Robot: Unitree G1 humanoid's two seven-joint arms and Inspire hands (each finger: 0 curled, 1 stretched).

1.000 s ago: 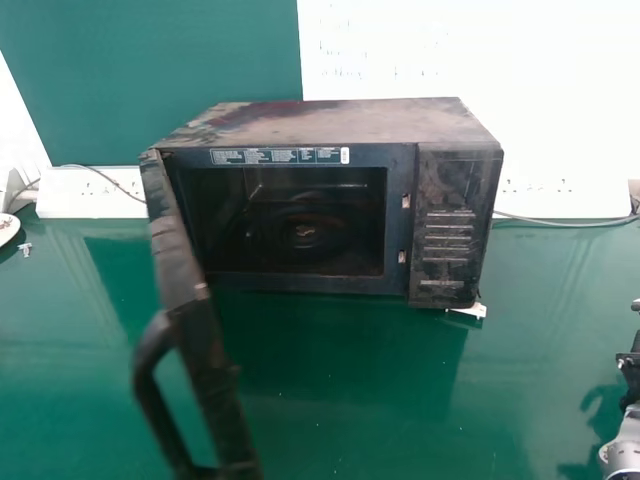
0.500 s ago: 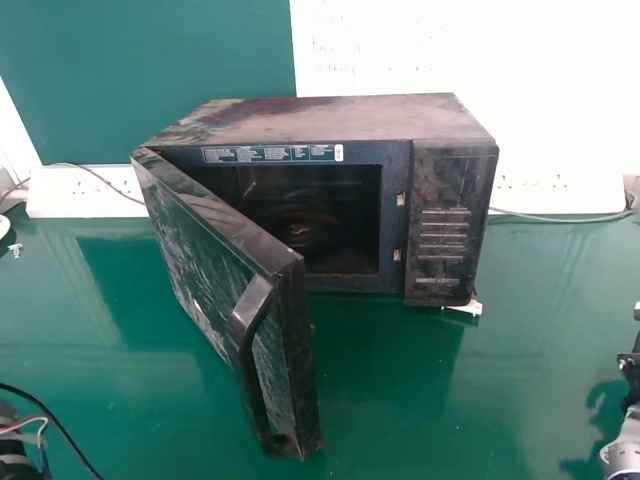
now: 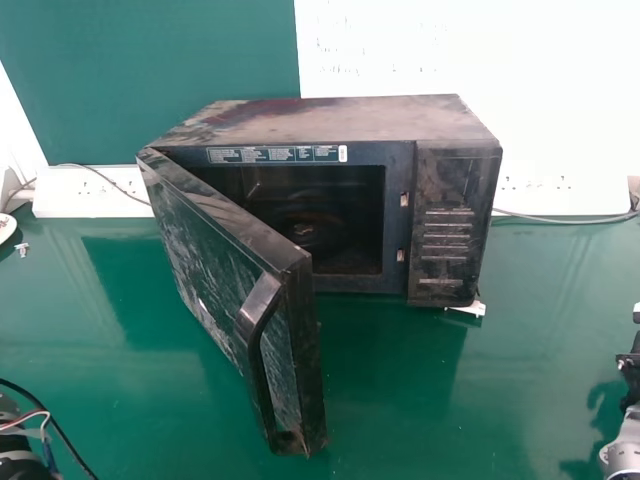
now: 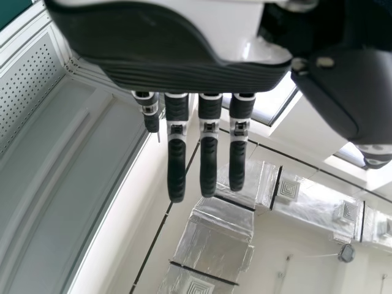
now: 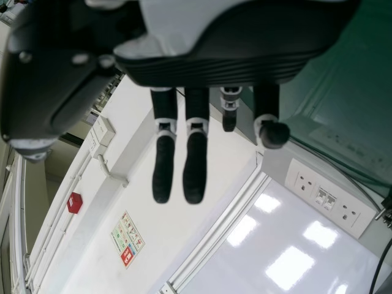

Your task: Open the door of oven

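Open oven door (image 3: 205,270)
Upright handle (image 3: 254,350) is set right of nearer left arm (image 3: 16,466); left hand (image 4: 209,165), right hand (image 5: 195,165) seen unclenched.

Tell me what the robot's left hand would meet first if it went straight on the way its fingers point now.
Probably nothing close by: beyond the left hand the way looks free, and the first thing roughly in line seems to be the foil-wrapped duct, though depth is hard to judge.
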